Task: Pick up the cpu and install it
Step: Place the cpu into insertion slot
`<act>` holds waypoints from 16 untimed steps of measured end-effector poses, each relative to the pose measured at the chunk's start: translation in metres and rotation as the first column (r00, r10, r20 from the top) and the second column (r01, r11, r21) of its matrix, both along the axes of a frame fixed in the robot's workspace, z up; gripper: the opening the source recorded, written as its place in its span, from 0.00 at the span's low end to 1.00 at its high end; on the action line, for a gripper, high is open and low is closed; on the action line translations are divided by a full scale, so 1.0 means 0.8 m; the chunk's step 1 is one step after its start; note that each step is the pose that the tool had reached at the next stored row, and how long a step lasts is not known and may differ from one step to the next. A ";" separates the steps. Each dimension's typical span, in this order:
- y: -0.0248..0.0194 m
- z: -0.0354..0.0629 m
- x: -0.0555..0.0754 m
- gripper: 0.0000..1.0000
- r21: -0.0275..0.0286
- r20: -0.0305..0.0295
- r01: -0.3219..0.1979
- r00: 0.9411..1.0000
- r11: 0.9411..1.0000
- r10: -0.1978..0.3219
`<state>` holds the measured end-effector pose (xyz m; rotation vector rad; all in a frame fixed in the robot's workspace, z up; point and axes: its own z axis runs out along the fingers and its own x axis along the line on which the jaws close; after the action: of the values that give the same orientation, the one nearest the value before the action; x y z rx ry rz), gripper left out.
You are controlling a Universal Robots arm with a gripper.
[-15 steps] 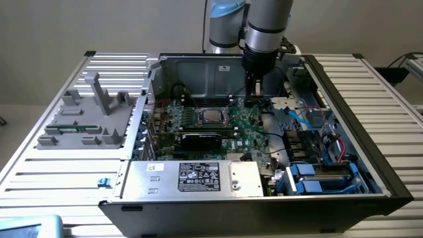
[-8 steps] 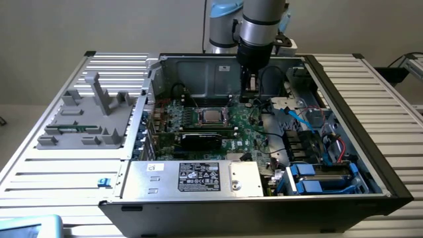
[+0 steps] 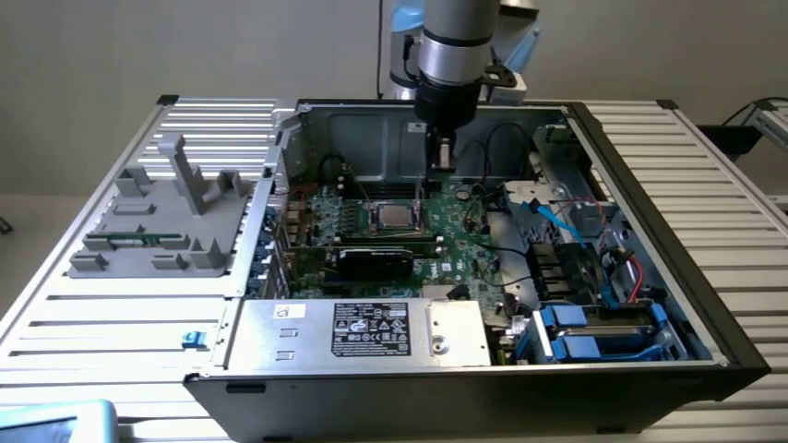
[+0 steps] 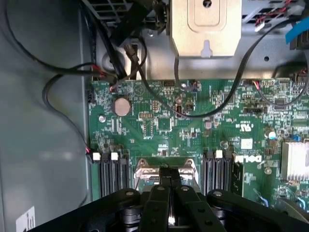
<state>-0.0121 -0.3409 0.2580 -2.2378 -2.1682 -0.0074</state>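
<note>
Open black computer case (image 3: pixel 689 369) sits on a slatted aluminium table (image 3: pixel 708 166), with its green motherboard (image 3: pixel 468 235) facing up. A silver-grey robot arm (image 3: pixel 449 46) comes straight down into the case near its back wall.

The black two-finger gripper (image 3: pixel 440 166) hangs low over the board, in the exterior view to the right of the dark square socket with a bright metal frame (image 3: pixel 361 221). In the wrist view the fingers (image 4: pixel 159 195) are pressed together with no gap between the tips and nothing clamped between them. Their tips hang over the board beside the socket frame (image 4: pixel 144 175).

The small flat square cpu with a shiny silver-grey metal top (image 3: pixel 394 218) lies flat inside that socket, level with the board and not in the gripper. The fingertips do not touch it.

Other things noted:
- A black expansion card (image 3: pixel 382 260) lies just in front of the socket.
- A silver power-supply box with a black label (image 3: pixel 369 330) sits at the case's near edge.
- Blue drive caddies (image 3: pixel 591 334) are at the exterior view's right, and a blue flat cable (image 3: pixel 555 221) runs above them.
- A grey plastic parts fixture (image 3: pixel 161 221) rests on the table at the exterior view's left, with a green memory stick (image 3: pixel 129 238) lying in it, well apart from the case interior.
- A round silver coin cell (image 4: pixel 121 106) shows on the board in the wrist view.
</note>
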 end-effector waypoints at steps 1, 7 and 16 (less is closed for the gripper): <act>0.0000 0.000 -0.006 0.11 0.000 0.000 0.000 1.000 1.000 0.000; -0.0001 0.000 -0.040 0.11 0.000 0.000 0.000 1.000 1.000 0.000; -0.0001 -0.010 -0.083 0.11 0.000 0.002 0.000 1.000 1.000 0.000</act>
<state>-0.0786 -0.3410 0.2503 -2.2390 -2.1695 -0.0100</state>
